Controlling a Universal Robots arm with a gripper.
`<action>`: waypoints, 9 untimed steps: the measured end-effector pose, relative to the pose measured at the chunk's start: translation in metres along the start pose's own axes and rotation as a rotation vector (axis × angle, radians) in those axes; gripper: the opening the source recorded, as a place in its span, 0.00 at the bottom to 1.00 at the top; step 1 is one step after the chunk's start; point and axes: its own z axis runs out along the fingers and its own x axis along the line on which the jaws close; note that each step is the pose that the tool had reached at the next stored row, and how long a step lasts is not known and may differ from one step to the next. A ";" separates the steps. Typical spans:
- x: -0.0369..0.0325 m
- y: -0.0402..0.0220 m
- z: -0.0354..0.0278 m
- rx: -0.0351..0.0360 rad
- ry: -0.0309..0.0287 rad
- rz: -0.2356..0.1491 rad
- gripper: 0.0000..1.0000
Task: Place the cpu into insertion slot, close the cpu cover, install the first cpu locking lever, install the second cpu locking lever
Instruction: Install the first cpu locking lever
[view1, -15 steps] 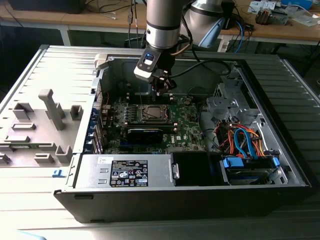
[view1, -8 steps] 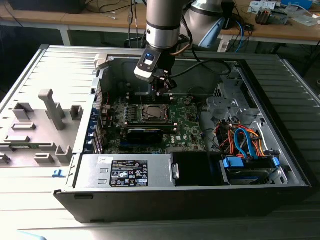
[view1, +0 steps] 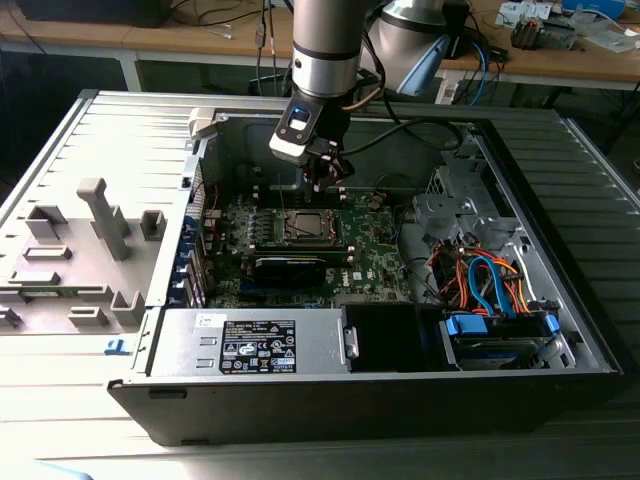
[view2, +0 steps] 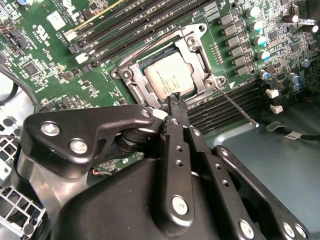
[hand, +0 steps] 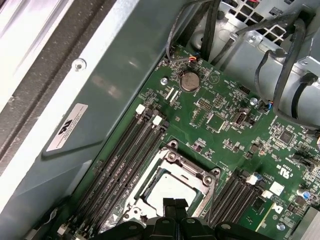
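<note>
The gripper (view2: 174, 99) is hovering low at the edge of the socket (view2: 123, 74), its two fingers pressed together with nothing between them; whether the tips are touching the metal I cannot tell. The chip (view2: 170, 75) is already sitting in that socket, and the cover (view2: 186, 37) is lying flat around it, framing its grey top. A thin lever (view2: 235, 104) is sticking out from one corner, over the memory slots (view2: 227, 111) (unlatched, by the look of it). So I judge the lever work to be the step in hand. Any move on that slim rod is calling for a fine, low approach that avoids scraping the green board (view2: 45, 55).
</note>
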 end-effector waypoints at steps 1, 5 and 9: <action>0.0000 0.0000 0.0000 -0.0001 -0.0001 -0.002 0.11; 0.0000 0.0000 0.0000 -0.0003 -0.0003 -0.011 0.11; 0.0000 0.0000 0.0000 -0.0004 -0.0003 -0.018 0.11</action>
